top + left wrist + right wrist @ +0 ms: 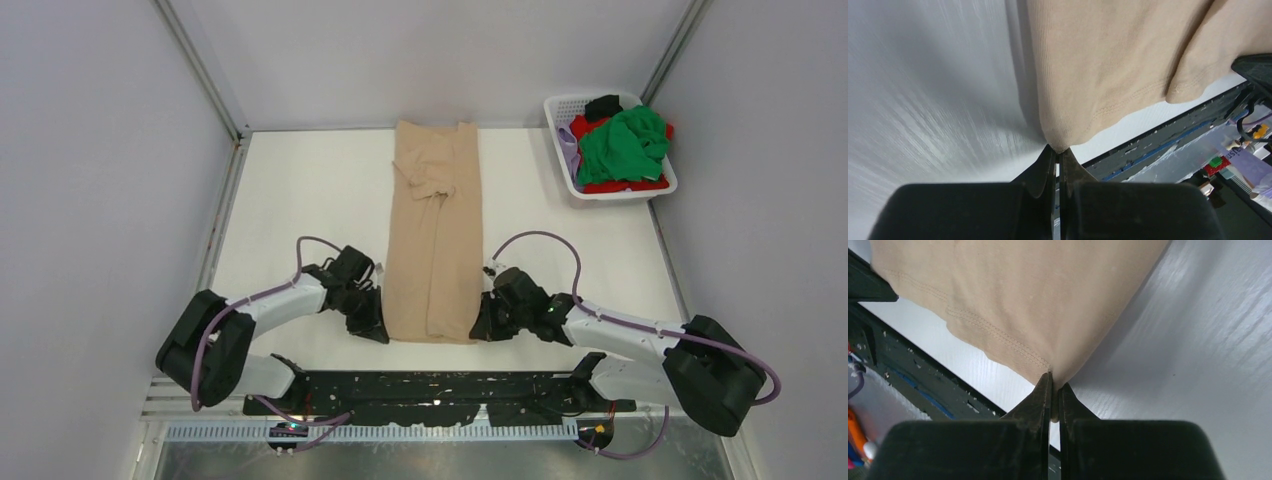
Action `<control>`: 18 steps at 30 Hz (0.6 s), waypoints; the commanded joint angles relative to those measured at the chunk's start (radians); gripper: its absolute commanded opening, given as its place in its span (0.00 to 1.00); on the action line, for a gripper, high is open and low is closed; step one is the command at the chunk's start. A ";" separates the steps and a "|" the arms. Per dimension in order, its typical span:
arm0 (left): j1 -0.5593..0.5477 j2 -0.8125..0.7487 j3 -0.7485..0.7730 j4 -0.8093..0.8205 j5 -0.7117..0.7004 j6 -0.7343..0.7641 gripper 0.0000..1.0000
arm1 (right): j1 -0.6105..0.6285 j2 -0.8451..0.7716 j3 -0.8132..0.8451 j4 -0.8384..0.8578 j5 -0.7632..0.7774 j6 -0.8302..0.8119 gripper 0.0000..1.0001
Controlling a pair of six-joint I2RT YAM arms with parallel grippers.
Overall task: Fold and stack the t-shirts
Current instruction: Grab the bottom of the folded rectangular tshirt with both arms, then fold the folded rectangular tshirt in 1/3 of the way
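The left gripper (382,333) is pressed together on the near left corner of the beige t-shirt (432,230). Its wrist view shows the hem corner nipped between the two tips. The right gripper (479,330) pinches the shirt's near right corner in the same way, with a peak of stitched hem drawn up into its closed jaws.

The shirt lies flat on the white table (300,200) as one long narrow strip with its sleeves turned in. Its long axis runs straight away from both grippers, hem at their tips and collar at the far end. Each arm stands at its own side of the shirt and neither is the nearer, so the next move looks like a matched pair: pull the hem a little toward the near table edge to straighten the shirt, then let go.

Bare table lies along both long sides of the shirt, which leaves room for the wrists. The shirt's collar end reaches almost to the back edge of the table, so there is little room beyond it. Just in front of the shirt's hem the table ends at the black rail (430,385).

Off the shirt's far right corner stands the white basket (620,194), apart from the cloth. It holds the green (625,145), red (640,184), black (603,105) and lilac (568,140) shirts, and the right arm must stay clear of it.
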 commanded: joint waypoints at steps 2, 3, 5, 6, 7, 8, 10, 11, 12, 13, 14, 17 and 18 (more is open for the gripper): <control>-0.032 -0.113 -0.068 0.055 0.065 0.014 0.00 | 0.030 -0.090 -0.015 -0.013 -0.129 -0.053 0.05; -0.032 -0.125 -0.077 0.072 0.088 0.008 0.00 | 0.031 -0.104 -0.012 -0.025 -0.129 -0.059 0.05; -0.032 -0.147 -0.076 0.100 0.111 -0.001 0.00 | 0.031 -0.119 0.007 -0.050 -0.101 -0.074 0.05; -0.033 -0.155 -0.067 0.107 0.112 -0.001 0.00 | 0.031 -0.120 0.028 -0.057 -0.073 -0.082 0.05; -0.032 -0.164 -0.054 0.108 0.111 -0.001 0.00 | 0.030 -0.119 0.040 -0.063 -0.062 -0.084 0.05; -0.031 -0.166 -0.035 0.109 0.104 -0.002 0.00 | 0.029 -0.118 0.064 -0.064 -0.045 -0.090 0.05; -0.030 -0.161 0.010 0.107 0.081 -0.004 0.00 | 0.025 -0.112 0.104 -0.053 -0.026 -0.099 0.05; -0.027 -0.151 0.034 0.108 0.074 -0.003 0.00 | 0.021 -0.111 0.118 -0.050 -0.004 -0.103 0.05; -0.023 -0.139 0.061 0.114 0.072 0.000 0.00 | 0.018 -0.110 0.145 -0.049 0.008 -0.116 0.05; -0.019 -0.124 0.089 0.115 0.069 0.006 0.00 | 0.007 -0.106 0.158 -0.048 0.038 -0.122 0.05; -0.014 -0.108 0.118 0.113 0.057 0.011 0.00 | -0.001 -0.101 0.187 -0.050 0.055 -0.134 0.06; 0.018 -0.041 0.218 0.104 0.023 0.021 0.00 | -0.070 -0.072 0.236 -0.044 0.075 -0.162 0.05; 0.032 -0.018 0.254 0.110 0.019 0.021 0.00 | -0.084 -0.057 0.253 -0.024 0.072 -0.167 0.05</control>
